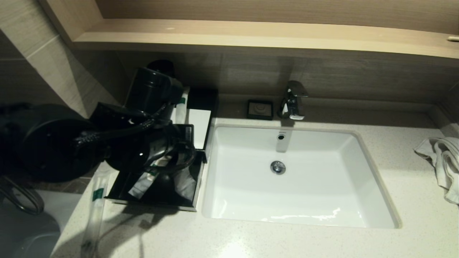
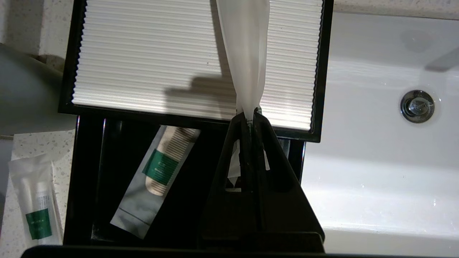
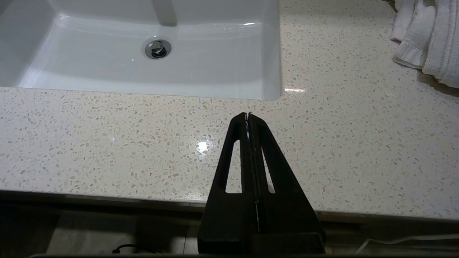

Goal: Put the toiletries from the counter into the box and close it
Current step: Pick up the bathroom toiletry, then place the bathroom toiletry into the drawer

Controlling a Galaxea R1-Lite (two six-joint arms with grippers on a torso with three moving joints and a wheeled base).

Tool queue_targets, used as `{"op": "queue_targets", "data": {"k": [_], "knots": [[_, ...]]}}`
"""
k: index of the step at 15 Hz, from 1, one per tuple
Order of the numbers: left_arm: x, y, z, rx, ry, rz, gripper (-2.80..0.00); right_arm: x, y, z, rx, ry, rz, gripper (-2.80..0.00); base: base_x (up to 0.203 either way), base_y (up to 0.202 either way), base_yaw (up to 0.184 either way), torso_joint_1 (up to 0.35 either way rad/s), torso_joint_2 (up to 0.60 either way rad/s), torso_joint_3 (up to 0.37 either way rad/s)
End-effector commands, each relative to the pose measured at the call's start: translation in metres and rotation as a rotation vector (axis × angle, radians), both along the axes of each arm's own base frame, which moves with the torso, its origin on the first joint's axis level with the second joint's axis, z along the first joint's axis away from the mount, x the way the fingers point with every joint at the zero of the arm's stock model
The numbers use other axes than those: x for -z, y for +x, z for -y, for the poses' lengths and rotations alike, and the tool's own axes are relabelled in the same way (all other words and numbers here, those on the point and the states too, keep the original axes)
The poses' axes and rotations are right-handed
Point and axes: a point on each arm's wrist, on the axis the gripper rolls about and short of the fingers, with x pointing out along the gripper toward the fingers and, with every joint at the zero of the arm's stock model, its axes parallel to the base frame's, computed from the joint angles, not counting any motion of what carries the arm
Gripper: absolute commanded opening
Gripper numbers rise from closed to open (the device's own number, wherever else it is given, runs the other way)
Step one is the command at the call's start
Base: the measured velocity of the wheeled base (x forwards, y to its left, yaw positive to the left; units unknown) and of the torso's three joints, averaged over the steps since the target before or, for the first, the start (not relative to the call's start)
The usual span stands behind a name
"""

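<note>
The black box (image 1: 196, 186) stands left of the basin (image 1: 322, 193) on the speckled counter (image 1: 322, 243), its drawer pulled open toward me. My left gripper (image 2: 251, 115) hangs over the drawer's back edge, shut on the end of a slim clear-plastic packet (image 2: 245, 53) that reaches across the ribbed white top panel (image 2: 143, 61). Inside the drawer lies a comb packet (image 2: 157, 175) with a green band. Another green-banded packet (image 2: 36, 204) rests on the counter beside the box; in the head view it is the long packet (image 1: 96, 200). My right gripper (image 3: 248, 115) is shut and empty above the counter's front edge.
A chrome tap (image 1: 293, 100) and a small black soap dish (image 1: 260, 109) sit behind the basin. A white towel (image 1: 443, 161) is bunched at the far right. A grey cup (image 2: 21, 89) stands beside the box. A wooden shelf overhangs the back wall.
</note>
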Motion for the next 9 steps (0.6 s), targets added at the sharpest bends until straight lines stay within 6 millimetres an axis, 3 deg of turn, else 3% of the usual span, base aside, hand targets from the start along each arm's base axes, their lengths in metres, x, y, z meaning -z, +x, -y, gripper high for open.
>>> {"op": "queue_targets", "data": {"k": [1,9], "knots": [[-0.008,-0.018,-0.012,0.005,-0.006,0.019,-2.80,0.000,0.000,0.000,0.000,0.000,0.000,-2.80,0.000,0.000,0.000,0.000,0.00,0.000],[-0.012,-0.075,-0.053,0.124,0.049,-0.035,-2.80,0.000,0.000,0.000,-0.001,0.000,0.000,-2.80,0.000,0.000,0.000,0.000,0.00,0.000]]}}
